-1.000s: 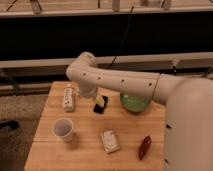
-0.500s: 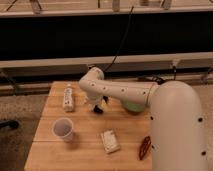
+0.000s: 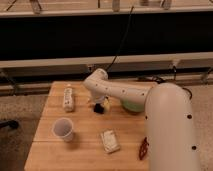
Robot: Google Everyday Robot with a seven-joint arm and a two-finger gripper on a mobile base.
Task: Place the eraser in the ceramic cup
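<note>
The black eraser (image 3: 99,108) lies on the wooden table (image 3: 85,152) near its middle back, partly hidden under my arm. The white ceramic cup (image 3: 63,129) stands upright at the front left, well apart from the eraser. My gripper (image 3: 100,103) is down at the eraser, mostly hidden by the white arm that reaches in from the right.
A white bottle-like item (image 3: 68,99) lies at the back left. A white-beige packet (image 3: 109,140) lies at the front middle. A dark red oblong item (image 3: 144,148) lies at the front right by my arm. A green bowl (image 3: 131,106) shows behind the arm.
My arm has swung further right and toward the camera, and its elbow now fills the right side. The gripper end has come down low over the eraser. The cup and other items have not moved.
</note>
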